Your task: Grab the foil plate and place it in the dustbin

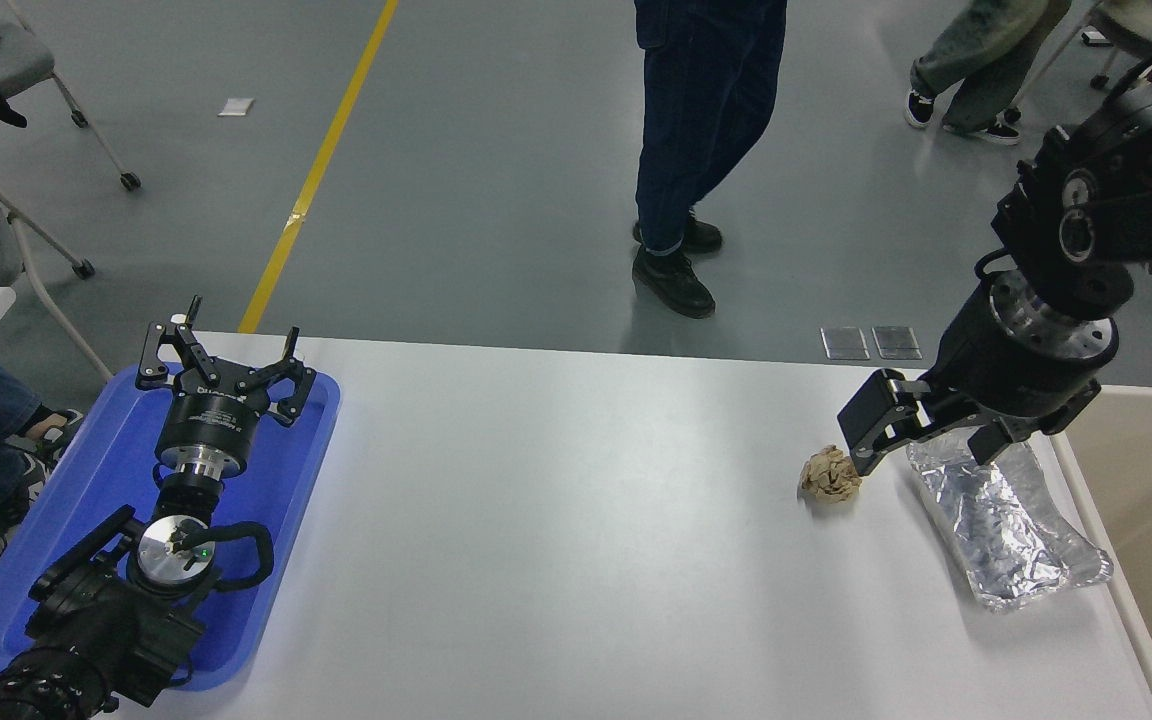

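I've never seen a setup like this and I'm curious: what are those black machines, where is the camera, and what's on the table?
One camera, high on a two-armed robot, looks down over a white table. The left gripper rests open, parked above a blue tray. The right gripper is at the far end of a foil plate; whether it grips it is unclear. A paper ball lies just left of the plate. The beige dustbin stands past the table's right edge. People stand beyond.
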Motion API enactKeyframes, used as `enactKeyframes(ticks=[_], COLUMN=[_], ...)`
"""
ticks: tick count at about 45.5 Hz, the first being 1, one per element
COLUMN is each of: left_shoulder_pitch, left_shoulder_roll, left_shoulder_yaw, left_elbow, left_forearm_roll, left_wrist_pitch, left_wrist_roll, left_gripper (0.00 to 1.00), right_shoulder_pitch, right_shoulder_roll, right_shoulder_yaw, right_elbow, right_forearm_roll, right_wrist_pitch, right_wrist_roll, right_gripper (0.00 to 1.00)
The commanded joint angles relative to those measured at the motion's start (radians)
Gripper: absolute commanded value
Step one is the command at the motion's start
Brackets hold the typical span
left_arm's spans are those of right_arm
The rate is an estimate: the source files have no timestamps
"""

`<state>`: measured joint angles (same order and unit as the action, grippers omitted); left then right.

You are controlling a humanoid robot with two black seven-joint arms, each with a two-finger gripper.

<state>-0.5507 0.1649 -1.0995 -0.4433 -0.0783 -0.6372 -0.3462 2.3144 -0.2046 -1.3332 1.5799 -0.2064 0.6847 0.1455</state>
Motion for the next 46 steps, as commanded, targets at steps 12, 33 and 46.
enactKeyframes(ticks=[12, 33, 46], left_shoulder_pitch=[0.0, 0.0, 0.0], left_shoulder_roll=[-0.001, -0.001, 0.001], left_shoulder_yaw=[0.001, 0.001, 0.001], left_elbow=[0.0, 0.0, 0.0], left_forearm_roll=[0.0, 0.0, 0.0], left_wrist_pitch=[0.001, 0.001, -0.001], left_wrist_roll=[0.0, 0.0, 0.0], left_gripper=[1.0, 1.0, 1.0], right_shoulder_pitch=[-0.04, -0.194, -0.429], right_shoulder_roll=[0.002, -0.143, -0.34], right_shoulder_yaw=[0.012, 0.031, 0.112], right_elbow=[-0.018, -0.184, -0.425], right_forearm_roll=[-0.01, -0.154, -0.43], right_wrist_pitch=[-0.011, -0.017, -0.059], right_wrist_roll=[0.002, 0.005, 0.008], right_gripper=[1.0, 1.0, 0.99])
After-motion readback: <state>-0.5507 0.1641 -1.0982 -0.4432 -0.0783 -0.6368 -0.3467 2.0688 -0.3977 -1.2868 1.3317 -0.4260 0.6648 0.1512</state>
